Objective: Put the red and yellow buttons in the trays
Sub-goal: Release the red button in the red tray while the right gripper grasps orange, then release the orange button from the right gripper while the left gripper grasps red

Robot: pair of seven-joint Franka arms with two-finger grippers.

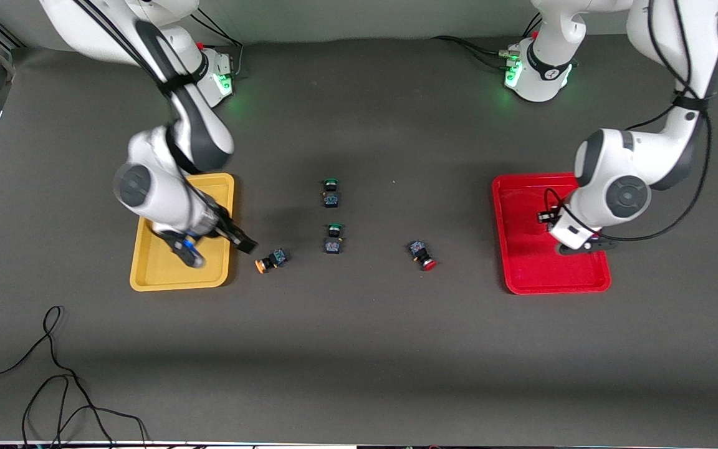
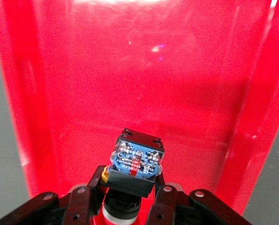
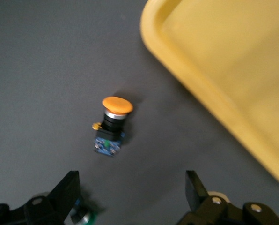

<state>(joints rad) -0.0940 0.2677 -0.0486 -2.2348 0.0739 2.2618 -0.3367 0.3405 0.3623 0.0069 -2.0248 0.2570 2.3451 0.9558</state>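
We find the right gripper (image 3: 130,197) spread just short of the orange-capped button (image 3: 112,125): light, rigid; grip its blocky body. The left gripper (image 2: 125,197) pinches a button (image 2: 135,164) over the red tray (image 2: 144,70).

Two green-capped switches are lying near the middle of the dark grey tabletop (image 1: 396,349), one (image 1: 331,193) farther from the front camera, the other (image 1: 333,238) nearer to it, the pair close together but not touching. Each is resting on its side, green cap pointing away from the front camera. A thin black cable (image 1: 53,380) is looping across the tabletop's near edge toward the right arm's end.
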